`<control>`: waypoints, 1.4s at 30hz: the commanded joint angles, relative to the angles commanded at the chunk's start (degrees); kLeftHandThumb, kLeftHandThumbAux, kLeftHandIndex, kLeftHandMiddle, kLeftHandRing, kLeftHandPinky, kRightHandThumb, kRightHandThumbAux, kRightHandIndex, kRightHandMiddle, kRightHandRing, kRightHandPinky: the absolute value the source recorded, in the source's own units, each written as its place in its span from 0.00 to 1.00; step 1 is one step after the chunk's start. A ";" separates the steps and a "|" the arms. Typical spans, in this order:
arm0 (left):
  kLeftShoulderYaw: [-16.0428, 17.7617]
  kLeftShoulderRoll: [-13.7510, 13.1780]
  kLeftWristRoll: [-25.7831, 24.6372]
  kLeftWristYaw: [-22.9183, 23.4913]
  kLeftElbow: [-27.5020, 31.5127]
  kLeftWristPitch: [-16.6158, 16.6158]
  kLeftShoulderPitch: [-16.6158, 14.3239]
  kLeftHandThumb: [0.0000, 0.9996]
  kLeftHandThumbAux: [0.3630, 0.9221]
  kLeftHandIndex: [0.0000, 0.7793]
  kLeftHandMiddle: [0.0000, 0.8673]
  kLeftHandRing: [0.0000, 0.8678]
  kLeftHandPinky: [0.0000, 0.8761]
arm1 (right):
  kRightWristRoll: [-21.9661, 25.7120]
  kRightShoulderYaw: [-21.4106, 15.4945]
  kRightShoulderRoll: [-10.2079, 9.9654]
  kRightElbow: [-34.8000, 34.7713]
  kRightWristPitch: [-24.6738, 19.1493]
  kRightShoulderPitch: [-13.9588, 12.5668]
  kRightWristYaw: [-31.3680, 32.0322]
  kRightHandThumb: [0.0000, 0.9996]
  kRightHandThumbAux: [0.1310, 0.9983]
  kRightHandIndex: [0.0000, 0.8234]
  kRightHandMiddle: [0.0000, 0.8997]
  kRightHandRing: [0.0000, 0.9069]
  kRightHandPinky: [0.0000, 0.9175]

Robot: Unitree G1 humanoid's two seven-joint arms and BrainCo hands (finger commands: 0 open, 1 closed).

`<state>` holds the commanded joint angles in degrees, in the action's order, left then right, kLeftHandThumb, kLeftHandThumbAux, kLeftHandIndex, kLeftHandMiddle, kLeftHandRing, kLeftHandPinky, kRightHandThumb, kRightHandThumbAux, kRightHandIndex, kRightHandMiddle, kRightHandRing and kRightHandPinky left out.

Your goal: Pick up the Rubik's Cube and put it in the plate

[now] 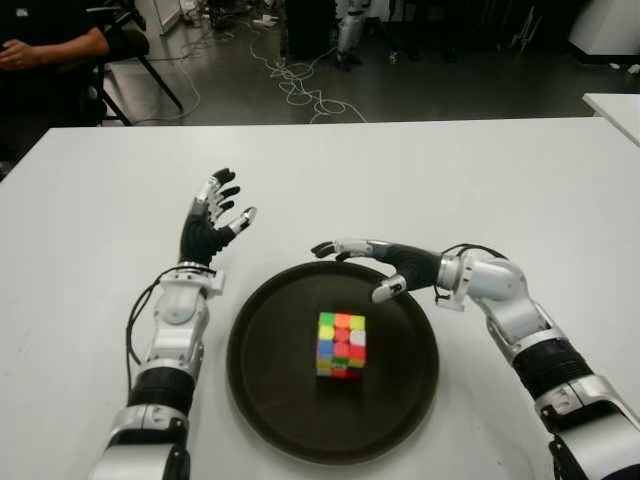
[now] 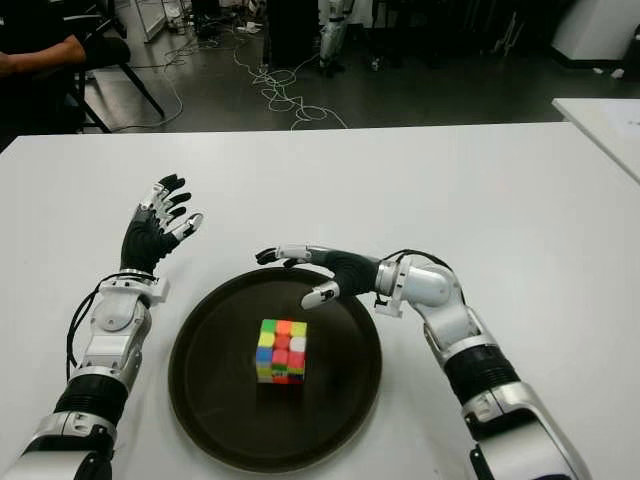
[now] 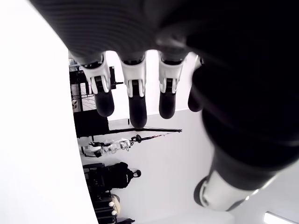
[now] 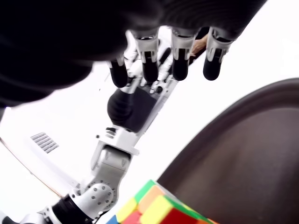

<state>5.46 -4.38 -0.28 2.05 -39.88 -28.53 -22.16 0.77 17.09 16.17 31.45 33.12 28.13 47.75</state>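
So the Rubik's Cube (image 1: 341, 345) is sitting flat in the middle of the dark round plate (image 1: 262, 400), not touched by either hand. It's a cube, so no real long axis; it sits roughly square to the robot, 1 face straight up and 1 side face toward the camera. The top shows a 3x3 grid of stickers with green, orange, yellow, red and white among them. No logo or writing on it that I can read.

The right hand (image 1: 385, 265) hovers over the far right rim of the plate, fingers stretched out loosely toward the robot's left, thumb tip dipping toward the plate, holding nothing. The cube is just in front of it, clearly apart.

The left hand (image 1: 211, 226) shows on the white table (image 1: 450, 180) just left of the plate, fingers spread and pointing away from the robot, empty too.
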 joint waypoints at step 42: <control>-0.07 -0.37 0.49 -0.04 -0.31 0.06 0.02 0.07 0.76 0.15 0.16 0.16 0.15 | 6.61 -23.10 -6.42 28.92 -12.82 12.76 -38.18 0.08 0.72 0.34 0.48 0.53 0.60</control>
<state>5.38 -4.76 0.21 2.01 -40.19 -28.47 -22.15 7.38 -6.01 9.75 60.36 20.30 40.89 9.57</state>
